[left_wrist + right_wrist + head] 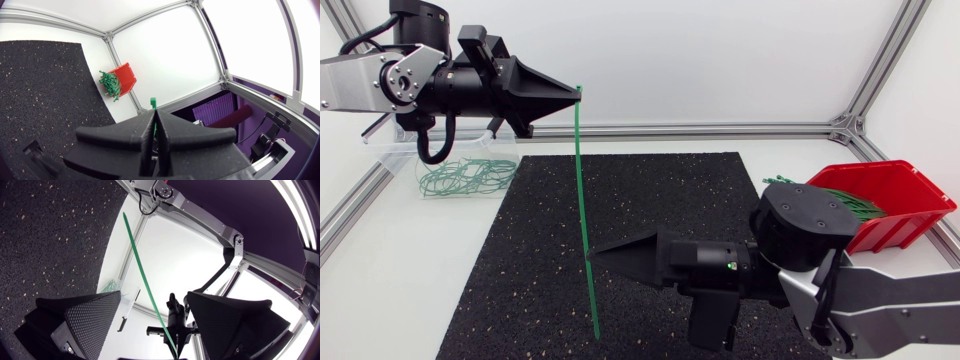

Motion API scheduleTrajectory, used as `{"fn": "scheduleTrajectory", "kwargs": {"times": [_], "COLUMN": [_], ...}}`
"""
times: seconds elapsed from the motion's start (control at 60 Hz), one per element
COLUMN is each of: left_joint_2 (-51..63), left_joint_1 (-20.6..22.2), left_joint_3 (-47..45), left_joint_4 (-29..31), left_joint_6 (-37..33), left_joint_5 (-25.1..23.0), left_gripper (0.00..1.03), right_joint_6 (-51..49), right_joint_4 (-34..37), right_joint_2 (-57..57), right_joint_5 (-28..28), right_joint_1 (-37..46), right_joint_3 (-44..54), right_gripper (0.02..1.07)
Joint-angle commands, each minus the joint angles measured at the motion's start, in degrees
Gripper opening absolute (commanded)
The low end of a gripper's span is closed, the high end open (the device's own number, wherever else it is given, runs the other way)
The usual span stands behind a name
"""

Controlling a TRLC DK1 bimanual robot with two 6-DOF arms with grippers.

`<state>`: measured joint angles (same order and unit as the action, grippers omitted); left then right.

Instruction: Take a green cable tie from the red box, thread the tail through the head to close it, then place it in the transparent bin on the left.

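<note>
Table: white top (pixel 380 270), showing to the left and right of the mat.
Mat: black rubber mat (pixel 650 200) with pale speckles, lying in the middle and running to the near edge.
Frame: silver aluminium rails (pixel 720 128) along the far edge and both sides, joined at a corner bracket (pixel 847 127) far right.
Walls: plain white panels (pixel 720 50) behind the far rails.
Light: bright and even; shadows on the table are soft.
</note>
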<state>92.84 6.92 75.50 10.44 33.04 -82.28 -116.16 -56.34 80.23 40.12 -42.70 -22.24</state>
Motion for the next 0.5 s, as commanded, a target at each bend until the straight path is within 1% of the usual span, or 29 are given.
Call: {"fn": "scheduleTrajectory", "kwargs": {"times": [0.0,0.167,0.3,0.367,0.483], "left_joint_2": [1.12,1.21,1.82,2.35,2.70], "left_joint_1": [0.29,0.29,0.20,0.38,0.29], "left_joint_3": [1.84,1.84,2.01,2.10,2.19], "left_joint_4": [-0.94,-0.94,-0.94,-0.94,-0.94], "left_joint_6": [0.89,0.89,0.89,0.89,0.89], "left_joint_5": [-1.04,-1.04,-1.04,-1.04,-1.04], "left_gripper": [0.04,0.03,0.04,0.03,0.03], "right_joint_6": [-0.38,-0.38,-0.38,-0.38,-0.56], "right_joint_4": [-1.06,-1.06,-1.06,-1.06,-1.06], "right_joint_2": [0.28,1.42,2.74,4.41,6.35], "right_joint_5": [2.07,4.79,4.97,5.32,5.85], "right_joint_1": [-0.37,-0.90,-2.13,-2.21,-2.74], "right_joint_3": [1.23,1.32,0.79,0.09,-0.44], "right_gripper": [0.96,0.99,0.98,0.95,0.82]}}
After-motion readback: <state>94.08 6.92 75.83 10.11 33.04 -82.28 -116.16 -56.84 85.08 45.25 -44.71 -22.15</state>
